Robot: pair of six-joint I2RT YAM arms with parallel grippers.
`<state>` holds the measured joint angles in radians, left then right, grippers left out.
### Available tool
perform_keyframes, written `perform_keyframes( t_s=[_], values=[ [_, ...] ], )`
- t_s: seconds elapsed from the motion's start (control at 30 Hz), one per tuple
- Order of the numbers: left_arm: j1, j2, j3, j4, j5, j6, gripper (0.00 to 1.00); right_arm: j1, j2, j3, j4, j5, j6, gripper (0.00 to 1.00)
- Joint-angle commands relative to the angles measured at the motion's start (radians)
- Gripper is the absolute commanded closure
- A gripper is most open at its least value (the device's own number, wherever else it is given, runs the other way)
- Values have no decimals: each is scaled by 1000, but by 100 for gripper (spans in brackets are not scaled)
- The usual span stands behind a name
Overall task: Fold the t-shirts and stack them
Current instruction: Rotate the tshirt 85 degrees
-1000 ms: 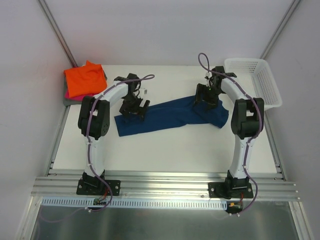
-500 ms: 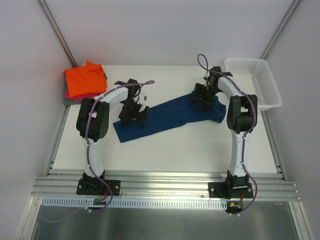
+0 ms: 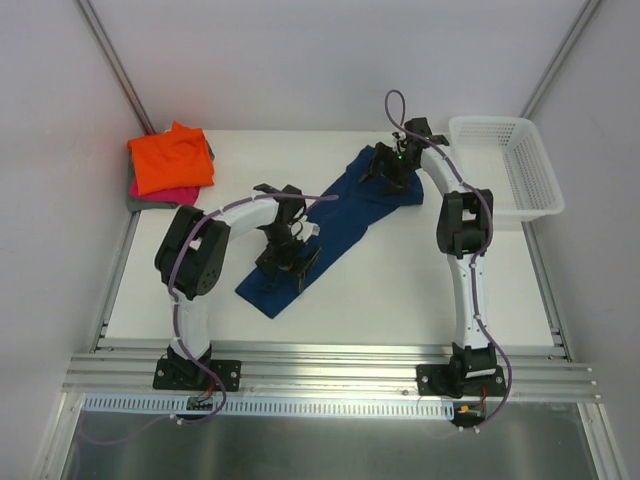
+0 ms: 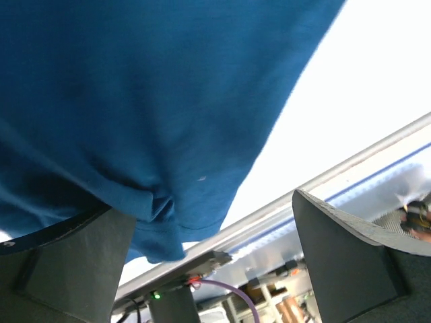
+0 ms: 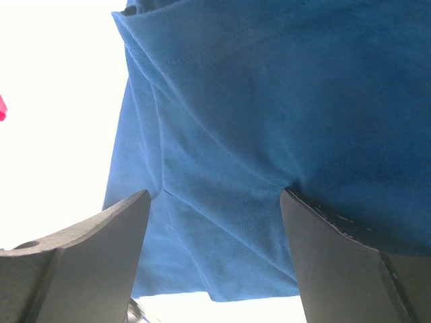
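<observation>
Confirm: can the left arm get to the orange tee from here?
Probably yes. The orange tee lies far left, on that arm's side, with only bare table between it and the open left gripper.

Left white tube arm [image 3: 188, 318], right white tube arm [image 3: 468, 300]: black joint housings [image 3: 190, 250], black base plates [image 3: 195, 372]. Purple cable [image 3: 392, 108] looped along each. Black left gripper [image 3: 290, 268], black right gripper [image 3: 380, 172]; dark grey wedge fingers [image 4: 347, 259].

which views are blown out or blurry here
Left wrist: the table burns out to pure white beside the navy t-shirt, and the fingers look dim and slightly soft. Right wrist: same white glare at left, cloth seams sharp. Top external: evenly lit, faint shadows, no blur.
</observation>
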<state>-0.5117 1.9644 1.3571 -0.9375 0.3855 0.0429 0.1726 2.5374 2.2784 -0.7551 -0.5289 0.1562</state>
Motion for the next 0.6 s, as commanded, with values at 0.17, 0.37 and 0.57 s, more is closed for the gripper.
perform_keyframes(
  t_s=[0.17, 0.37, 0.57],
  values=[
    [-177, 96, 109, -32, 99, -41, 1, 50, 124, 107, 100, -46, 95, 16],
    [-243, 79, 152, -35, 46, -41, 1, 44, 103, 103, 122, -51, 102, 16],
    [-246, -28, 65, -41, 26, -18, 1, 2, 57, 69, 97, -39, 60, 15]
  ],
)
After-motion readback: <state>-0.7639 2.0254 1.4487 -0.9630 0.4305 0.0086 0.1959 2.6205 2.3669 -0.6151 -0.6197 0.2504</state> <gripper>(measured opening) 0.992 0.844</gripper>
